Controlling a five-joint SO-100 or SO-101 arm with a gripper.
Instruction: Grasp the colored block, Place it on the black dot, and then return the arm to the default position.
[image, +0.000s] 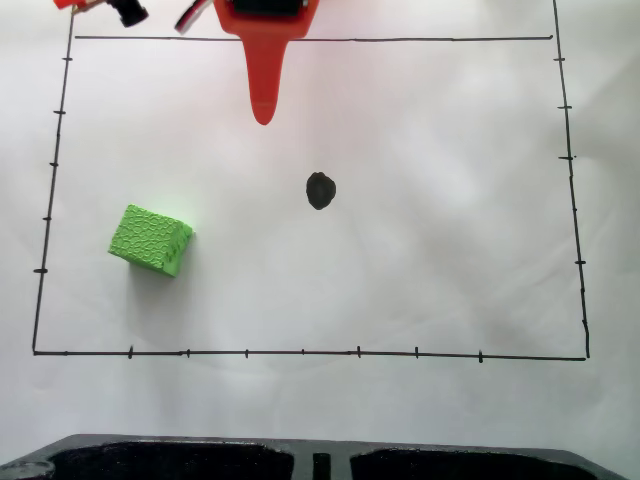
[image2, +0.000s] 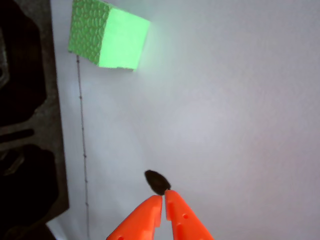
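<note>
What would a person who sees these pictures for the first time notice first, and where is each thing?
The bright lime-green cube stands out most, sitting on the white paper at the lower left of the fixed view, inside the drawn black border. Next comes the orange gripper, pointing down from the top edge, with its tips nearly together in the wrist view. The black dot lies bare near the middle, apart from the cube.

A small lime-green colored block with a bumpy, textured surface is seen in the fixed view resting flat on the white paper, turned slightly askew, well apart from the black dot, to its lower left. The dot is a small, roughly round inked blot, narrower than the block. In the wrist view the block is shown near the upper left, far above the dot, uncovered and untouched.
</note>
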